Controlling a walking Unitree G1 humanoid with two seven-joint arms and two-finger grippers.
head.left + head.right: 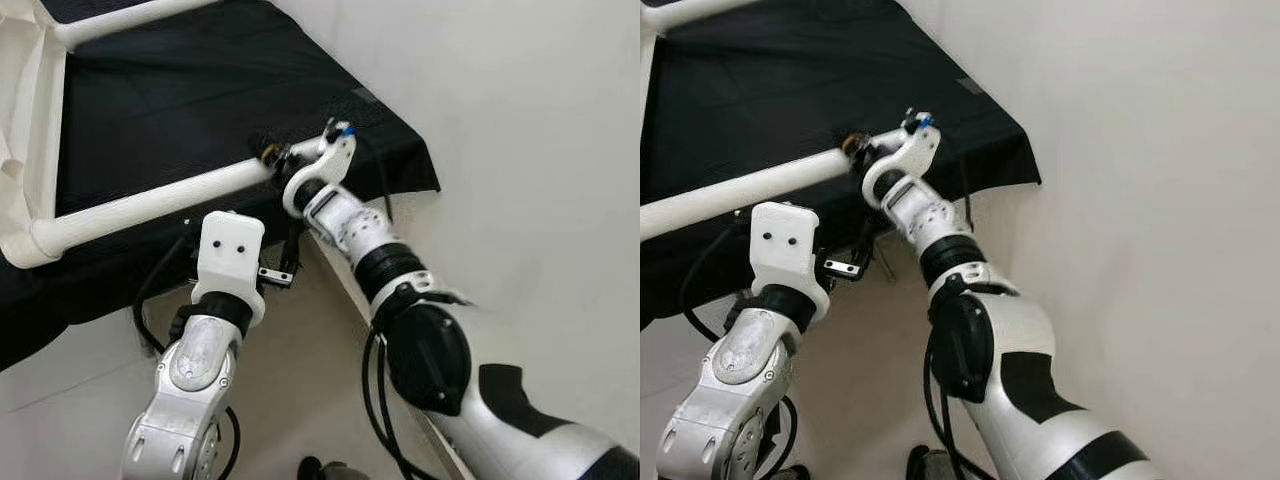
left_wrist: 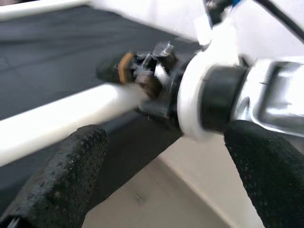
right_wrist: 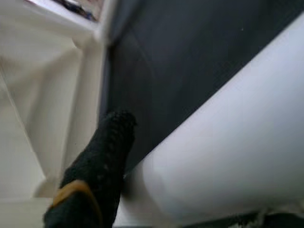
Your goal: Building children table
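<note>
Black cloth (image 1: 180, 100) covers the bed under a white table leg (image 1: 150, 205). Right gripper (image 1: 272, 155) is clamped on the leg's free end; left gripper (image 2: 161, 175), just below it, holds its fingers (image 2: 61, 180) apart.

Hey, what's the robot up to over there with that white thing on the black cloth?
It is assembling a small white table lying on its side on a black cloth. The right claw is closed on the free end of a white table leg. The left claw is open, just below that same end.
</note>
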